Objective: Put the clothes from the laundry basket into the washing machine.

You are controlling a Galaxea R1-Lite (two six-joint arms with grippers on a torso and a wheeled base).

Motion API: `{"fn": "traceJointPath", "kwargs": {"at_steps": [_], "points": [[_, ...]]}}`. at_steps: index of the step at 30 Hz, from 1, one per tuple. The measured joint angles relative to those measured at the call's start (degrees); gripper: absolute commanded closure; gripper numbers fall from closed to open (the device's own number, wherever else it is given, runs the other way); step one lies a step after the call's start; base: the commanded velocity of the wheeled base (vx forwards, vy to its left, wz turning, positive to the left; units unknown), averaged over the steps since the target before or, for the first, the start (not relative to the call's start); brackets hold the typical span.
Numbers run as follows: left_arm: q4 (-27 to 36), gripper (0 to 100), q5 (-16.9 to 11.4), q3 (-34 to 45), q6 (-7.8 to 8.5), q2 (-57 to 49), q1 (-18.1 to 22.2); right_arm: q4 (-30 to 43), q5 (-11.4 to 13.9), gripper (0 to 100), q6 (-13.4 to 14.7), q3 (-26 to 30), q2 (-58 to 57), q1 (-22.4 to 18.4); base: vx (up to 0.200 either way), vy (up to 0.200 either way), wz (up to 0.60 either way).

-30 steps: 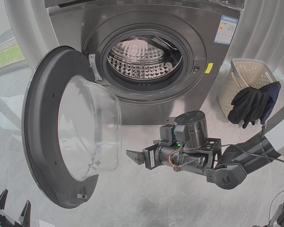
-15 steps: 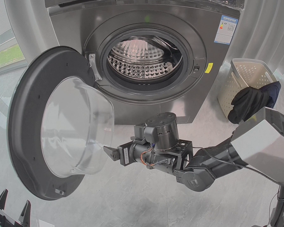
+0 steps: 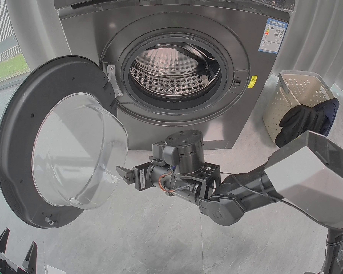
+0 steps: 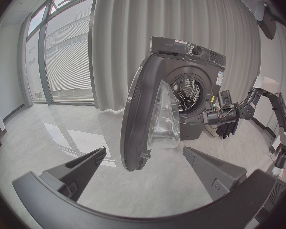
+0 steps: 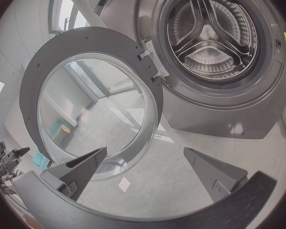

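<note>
Both pincers apart, empty: right gripper just beside the open door, left gripper low. Door-opening looks done; clothes drape the laundry basket rim beside the washing machine — next, right arm swings over, grips cloth.

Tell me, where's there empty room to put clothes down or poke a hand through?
The drum is empty and its round opening is unblocked. Bare floor spreads between the open door, the right pincer and the left pincer. It's crowded at the laundry basket, where dark clothes hang over the rim.
</note>
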Motion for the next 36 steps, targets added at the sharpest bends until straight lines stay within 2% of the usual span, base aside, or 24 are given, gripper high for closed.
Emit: {"fn": "traceJointPath", "kwargs": {"at_steps": [14, 19, 22, 24, 36], "points": [[0.02, 0, 0.0, 0.0, -0.04, 0.0, 0.0, -0.38, -2.51, 0, 0.43, -15.15, 10.06, 2.93, 0.0, 0.0, 0.0], [0.02, 0, 0.0, 0.0, -0.04, 0.0, 0.0, -0.35, -3.23, 0, 1.34, -16.79, 11.15, 3.39, 0.0, 0.0, 0.0], [0.02, 0, 0.0, 0.0, -0.01, 0.0, 0.0, 0.02, -3.36, 0, 1.39, -13.81, 9.31, 3.0, 0.0, 0.0, 0.0], [0.02, 0, 0.0, 0.0, -0.01, 0.0, 0.0, 0.09, -3.36, 0, 1.34, -9.9, 6.67, 2.38, 0.0, 0.0, 0.0], [0.02, 0, 0.0, 0.0, 0.05, 0.0, 0.0, 0.33, -3.52, 0, -0.79, 21.86, -20.8, -5.44, 0.0, 0.0, 0.0]]}}
